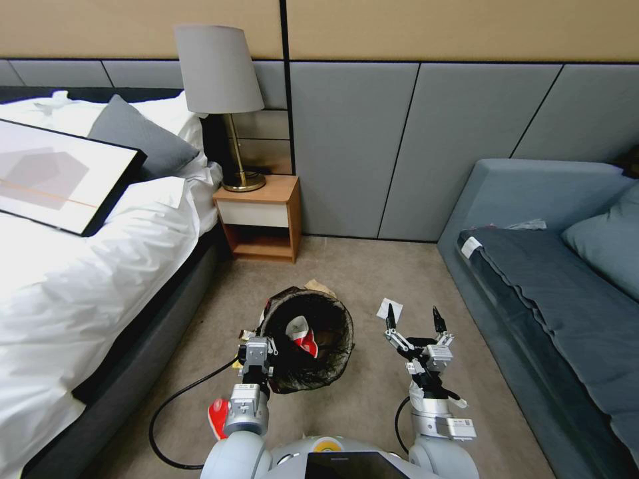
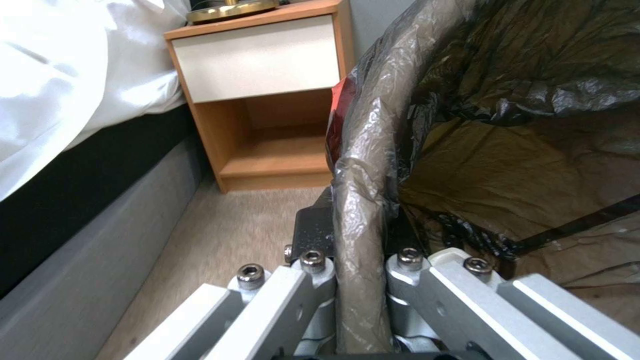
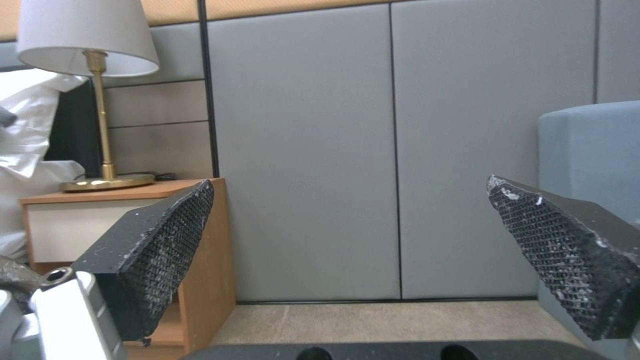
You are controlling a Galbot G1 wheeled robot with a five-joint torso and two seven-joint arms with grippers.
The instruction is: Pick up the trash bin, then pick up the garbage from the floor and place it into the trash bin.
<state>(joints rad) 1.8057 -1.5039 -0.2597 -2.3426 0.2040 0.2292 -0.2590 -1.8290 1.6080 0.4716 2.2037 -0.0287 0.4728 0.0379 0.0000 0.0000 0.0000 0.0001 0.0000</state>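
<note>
The trash bin [image 1: 333, 362], its black liner folded over the rim, hangs tilted above the carpet in front of me. My left gripper [image 1: 257, 350] is shut on its near-left rim; in the left wrist view the left gripper [image 2: 360, 260] clamps the bag-covered rim of the trash bin [image 2: 363, 165]. A red-and-white snack packet [image 1: 301, 332] lies inside. On the floor, a white paper slip [image 1: 389, 309] lies just beyond my right gripper [image 1: 413, 319], which is open and holds nothing [image 3: 360, 225]. A brown paper piece [image 1: 319, 287] lies behind the bin. A red packet [image 1: 217, 416] lies beside my left arm.
The bed [image 1: 100, 266] runs along the left, the blue sofa [image 1: 552, 286] along the right. A wooden nightstand [image 1: 261, 219] with a lamp [image 1: 219, 73] stands against the back wall. A black cable [image 1: 166, 412] loops over the carpet by my left arm.
</note>
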